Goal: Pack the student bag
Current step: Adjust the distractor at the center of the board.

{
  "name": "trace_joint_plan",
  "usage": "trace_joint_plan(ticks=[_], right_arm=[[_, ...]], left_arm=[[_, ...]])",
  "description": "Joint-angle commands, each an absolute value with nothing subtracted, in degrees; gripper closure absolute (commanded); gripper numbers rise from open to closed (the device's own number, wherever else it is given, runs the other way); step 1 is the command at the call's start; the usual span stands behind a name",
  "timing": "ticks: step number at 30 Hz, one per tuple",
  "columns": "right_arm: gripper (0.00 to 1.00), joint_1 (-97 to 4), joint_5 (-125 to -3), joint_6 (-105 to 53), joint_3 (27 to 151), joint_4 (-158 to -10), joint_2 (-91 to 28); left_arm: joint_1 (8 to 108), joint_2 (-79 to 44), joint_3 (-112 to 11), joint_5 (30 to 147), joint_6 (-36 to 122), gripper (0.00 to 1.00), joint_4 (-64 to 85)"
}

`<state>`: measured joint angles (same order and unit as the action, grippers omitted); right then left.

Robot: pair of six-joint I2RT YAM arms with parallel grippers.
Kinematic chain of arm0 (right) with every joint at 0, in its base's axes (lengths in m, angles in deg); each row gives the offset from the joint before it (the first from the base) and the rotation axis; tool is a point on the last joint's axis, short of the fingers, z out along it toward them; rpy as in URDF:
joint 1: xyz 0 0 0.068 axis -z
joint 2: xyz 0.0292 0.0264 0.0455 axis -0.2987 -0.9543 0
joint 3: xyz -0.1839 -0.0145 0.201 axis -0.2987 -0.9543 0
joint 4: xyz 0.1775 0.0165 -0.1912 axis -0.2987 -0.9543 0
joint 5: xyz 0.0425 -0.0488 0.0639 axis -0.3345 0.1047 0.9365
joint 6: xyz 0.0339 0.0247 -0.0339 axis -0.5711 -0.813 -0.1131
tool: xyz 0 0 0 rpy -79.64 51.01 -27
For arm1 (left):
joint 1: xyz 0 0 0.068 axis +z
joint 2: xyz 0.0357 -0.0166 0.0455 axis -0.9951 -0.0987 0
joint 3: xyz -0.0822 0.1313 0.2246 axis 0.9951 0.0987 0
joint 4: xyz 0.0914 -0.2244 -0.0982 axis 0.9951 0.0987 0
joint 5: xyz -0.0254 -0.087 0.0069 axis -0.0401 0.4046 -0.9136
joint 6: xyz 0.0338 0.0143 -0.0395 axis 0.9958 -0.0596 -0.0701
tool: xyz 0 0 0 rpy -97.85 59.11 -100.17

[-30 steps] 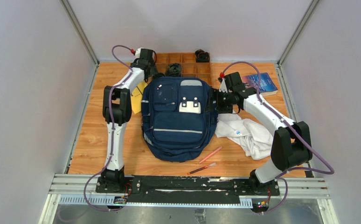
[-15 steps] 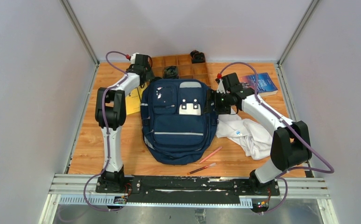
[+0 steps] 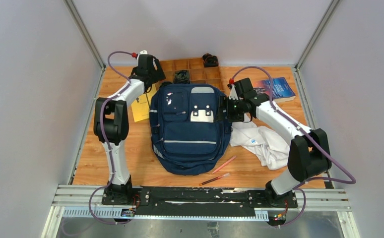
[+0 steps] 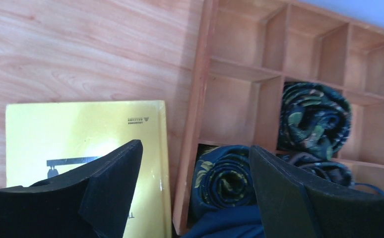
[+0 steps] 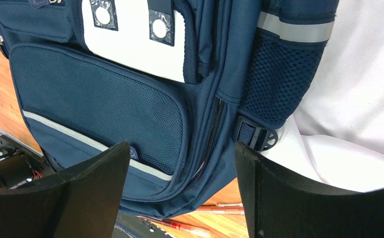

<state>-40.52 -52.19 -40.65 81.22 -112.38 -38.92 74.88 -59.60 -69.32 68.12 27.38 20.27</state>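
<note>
In the top external view, the student bag (image 3: 190, 134) lies flat and front up on the wooden table (image 3: 100, 148), between the two arms, with its top up against a wooden compartment tray (image 3: 200, 63) at the far edge. The left gripper (image 3: 153, 79) hangs by the bag's far left corner, over a yellow book (image 3: 141, 106) that lies just beside the bag. The right gripper (image 3: 228, 109) hovers at the bag's right side, near a crumpled white garment (image 3: 264, 141). A blue book (image 3: 278, 88) lies beyond the right arm, and an orange pen (image 3: 224, 164) and a second pen (image 3: 214, 179) lie near the bag's lower right corner. From here the jaws are too small to read. In the left wrist view, the left gripper (image 4: 195, 148) has its dark fingers (image 4: 110, 183) spread wide with nothing between them. Below it are the yellow book (image 4: 81, 129), the tray (image 4: 239, 72), two rolled patterned cloths (image 4: 314, 119) in neighbouring compartments, and a sliver of navy bag (image 4: 229, 225) at the bottom edge. In the right wrist view, the right gripper (image 5: 180, 148) is likewise spread and empty. It hovers over the bag's (image 5: 105, 99) mesh front pocket and side zip, with the grey-white patch (image 5: 130, 44) above and the white garment (image 5: 358, 99) touching the bag's side.
</note>
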Motion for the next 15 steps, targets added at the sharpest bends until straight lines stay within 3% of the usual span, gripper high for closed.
trace_joint_plan(ticks=[1, 15], right_arm=[[0.20, -42.1, -53.1, -40.7, 81.4, -114.2, -37.4], [0.20, -42.9, -53.2, -40.6, 81.2, -114.2, -37.4]], left_arm=[[75.1, -55.8, -68.1, 68.7, 28.0, 0.16, 17.1], [75.5, -60.3, -70.2, 57.6, 27.0, 0.17, 30.2]])
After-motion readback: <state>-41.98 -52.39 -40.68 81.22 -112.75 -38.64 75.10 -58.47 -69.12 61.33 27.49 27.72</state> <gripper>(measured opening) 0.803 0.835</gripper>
